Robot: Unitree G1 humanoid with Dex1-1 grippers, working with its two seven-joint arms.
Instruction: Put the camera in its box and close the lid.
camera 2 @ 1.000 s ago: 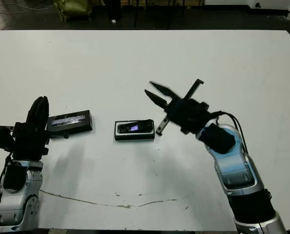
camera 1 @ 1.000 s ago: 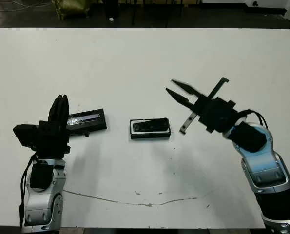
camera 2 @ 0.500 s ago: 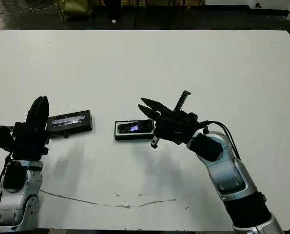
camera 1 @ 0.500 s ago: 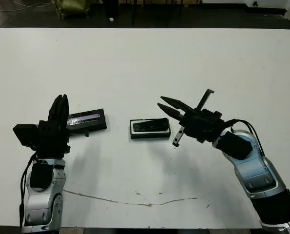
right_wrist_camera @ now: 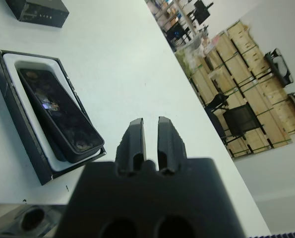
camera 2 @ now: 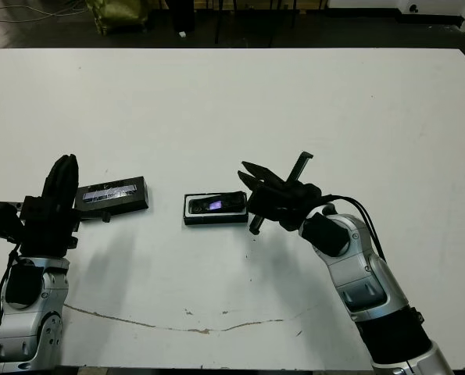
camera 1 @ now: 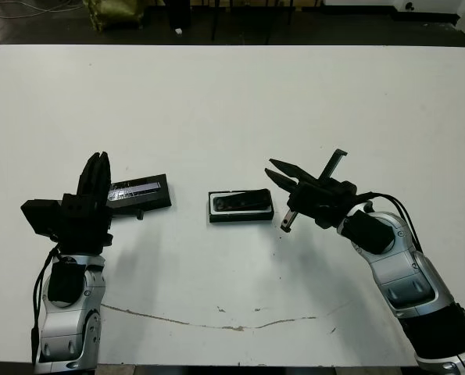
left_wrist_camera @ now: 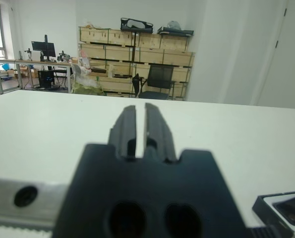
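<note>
White table (camera 1: 232, 94) is spanning the view, a thin dark crack running along its near edge, with stacked wooden crates, a desk and a chair standing in the room beyond. Right gripper (camera 1: 281, 173) is hovering just right of the box (camera 1: 241, 206), holding nothing, its fingers (right_wrist_camera: 132, 140) sitting nearly together in the wrist view, a slim gap showing. Camera (camera 1: 242, 201) is lying inside the box at table centre, the lid (camera 1: 139, 192) is resting well left of it, and the left gripper (camera 1: 97, 173) is idling beside the lid, fingers almost closed on nothing.
</note>
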